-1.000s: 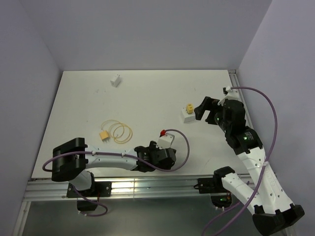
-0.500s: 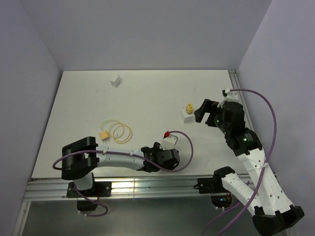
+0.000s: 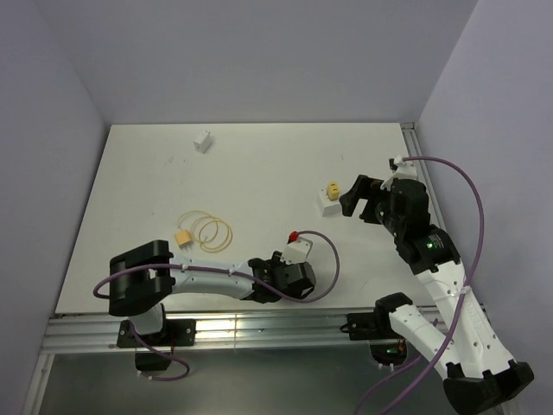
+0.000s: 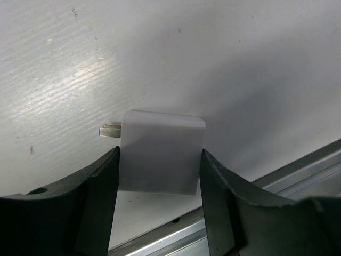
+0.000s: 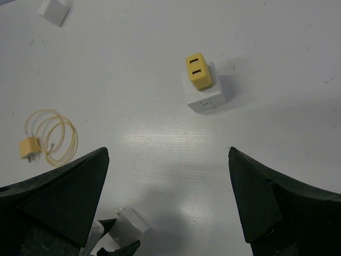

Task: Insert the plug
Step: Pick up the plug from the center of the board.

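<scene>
A white plug (image 4: 162, 154) lies on the white table near its front edge, its metal prongs (image 4: 109, 129) pointing left in the left wrist view. My left gripper (image 4: 160, 160) is shut on it, with a black finger against each side. From above, the plug (image 3: 297, 249) is hidden by the left gripper (image 3: 292, 258). The socket (image 5: 201, 85), a white block with a yellow two-slot top, stands at the right (image 3: 330, 197). My right gripper (image 5: 168, 154) hovers open beside it (image 3: 352, 197), holding nothing.
A coiled yellow cable with a small yellow plug (image 3: 203, 232) lies left of centre. A small white block (image 3: 203, 141) sits near the back edge, left of centre. The metal rail (image 4: 266, 186) of the table's front edge runs just in front of the held plug. A purple cable (image 3: 324, 259) loops by the left wrist.
The left gripper has shifted a little right, and its fingers have closed in on the plug's sides. The right gripper has hardly moved.
</scene>
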`<action>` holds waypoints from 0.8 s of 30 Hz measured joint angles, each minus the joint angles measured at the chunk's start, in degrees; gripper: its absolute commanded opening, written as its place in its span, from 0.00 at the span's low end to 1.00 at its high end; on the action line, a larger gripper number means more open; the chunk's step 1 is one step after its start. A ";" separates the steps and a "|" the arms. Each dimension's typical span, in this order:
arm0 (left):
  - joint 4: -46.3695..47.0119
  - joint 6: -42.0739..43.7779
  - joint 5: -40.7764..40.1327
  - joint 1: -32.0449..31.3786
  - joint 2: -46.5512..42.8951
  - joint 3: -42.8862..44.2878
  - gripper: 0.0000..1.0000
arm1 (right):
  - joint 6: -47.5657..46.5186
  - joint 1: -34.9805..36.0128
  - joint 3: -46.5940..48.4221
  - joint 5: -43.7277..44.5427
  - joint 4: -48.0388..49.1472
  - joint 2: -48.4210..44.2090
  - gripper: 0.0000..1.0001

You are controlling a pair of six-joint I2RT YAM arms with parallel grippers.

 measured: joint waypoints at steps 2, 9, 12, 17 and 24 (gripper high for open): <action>-0.74 0.15 -0.20 0.37 -0.87 -0.02 0.00 | 0.11 0.00 -0.24 -0.85 0.00 0.00 1.00; 1.70 1.25 8.94 11.72 -18.75 -3.82 0.00 | 1.44 0.00 -5.38 -11.47 1.42 -2.12 1.00; 4.46 0.96 11.47 18.91 -25.97 -3.98 0.00 | 2.78 0.02 -8.83 -17.84 3.67 -3.54 0.99; 8.61 -2.36 15.04 22.34 -30.64 -5.09 0.00 | 6.86 0.55 -16.06 -25.73 9.90 -10.08 0.90; 8.37 -14.62 15.17 23.23 -30.64 -5.81 0.00 | 11.43 4.48 -21.81 -29.51 20.85 -16.41 0.82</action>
